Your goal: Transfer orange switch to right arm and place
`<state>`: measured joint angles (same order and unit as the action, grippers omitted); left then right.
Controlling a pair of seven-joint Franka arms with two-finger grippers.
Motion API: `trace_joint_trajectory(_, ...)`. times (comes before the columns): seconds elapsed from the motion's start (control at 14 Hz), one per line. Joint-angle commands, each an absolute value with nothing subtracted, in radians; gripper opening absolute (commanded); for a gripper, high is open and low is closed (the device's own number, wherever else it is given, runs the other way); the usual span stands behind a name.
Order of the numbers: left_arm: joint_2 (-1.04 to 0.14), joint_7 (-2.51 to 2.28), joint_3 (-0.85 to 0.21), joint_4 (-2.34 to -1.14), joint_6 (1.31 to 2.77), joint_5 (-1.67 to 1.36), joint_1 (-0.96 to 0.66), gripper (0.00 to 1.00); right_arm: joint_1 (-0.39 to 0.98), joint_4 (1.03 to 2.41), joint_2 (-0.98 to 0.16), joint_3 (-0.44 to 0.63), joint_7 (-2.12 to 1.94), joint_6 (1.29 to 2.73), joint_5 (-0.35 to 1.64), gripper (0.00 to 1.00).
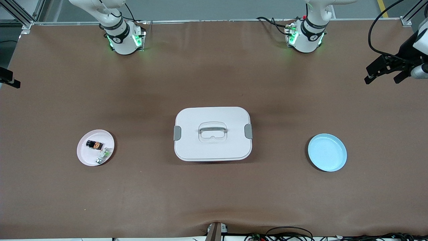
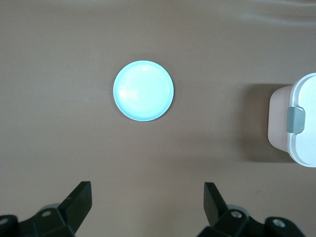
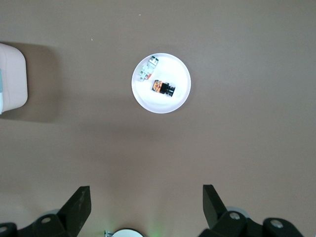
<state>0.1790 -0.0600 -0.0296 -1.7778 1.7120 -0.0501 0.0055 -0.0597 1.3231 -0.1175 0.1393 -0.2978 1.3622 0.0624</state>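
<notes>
Orange switch (image 1: 94,144) is seen lying on a pale pink plate (image 1: 83,157) toward the right arm's end of the worktop (image 1: 214,194); a small whitish-and-green part (image 1: 105,153) is found on the same plate, just beside the switch and nearer to the front camera; nothing is pinched by either set of fingers, and the switch is well apart from both.

Right gripper (image 3: 146,207) is held high over the worktop at the right arm's end, its fingers (image 3: 79,205) spread wide and empty; in the right wrist view the pink plate (image 3: 181,98) is seen below and ahead of the spread fingers, with the switch (image 3: 163,88) on it and the corner of a white lidded box (image 3: 12,81) off to one side.

Left gripper (image 2: 148,205) is held high over the left arm's end of the worktop, fingers (image 2: 80,200) likewise spread and empty; a light blue plate (image 2: 143,91) is seen bare below and ahead of them; in the front view this gripper (image 1: 384,75) shows at the edge of the worktop, well apart from the blue plate (image 1: 327,152).

White box (image 1: 213,133), with a grey latch at each end and a handle in its lid, is set at the middle of the worktop, between the two plates.
</notes>
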Motion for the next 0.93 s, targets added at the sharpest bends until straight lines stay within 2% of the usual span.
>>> trace_joint_trajectory(0.0, 0.17, -0.067, -0.032, -1.753, 1.693, -0.038, 0.006, 1.0, -0.057, 1.449, -0.022, 0.127, -0.25, 1.423, 0.058, 1.0)
trace_joint_trajectory(0.21, 0.17, -0.067, -0.032, -1.753, 1.694, -0.04, 0.008, 1.0, -0.04, 1.44, -0.026, 0.127, -0.247, 1.427, 0.051, 1.0)
trace_joint_trajectory(0.43, 0.17, -0.067, -0.032, -1.753, 1.694, -0.04, 0.008, 1.0, 0.008, 1.414, -0.034, 0.123, -0.233, 1.414, -0.064, 1.0)
trace_joint_trajectory(0.86, 0.169, -0.067, -0.032, -1.753, 1.693, -0.041, 0.009, 1.0, -0.012, 1.414, -0.031, 0.057, -0.02, 1.416, -0.051, 1.0)
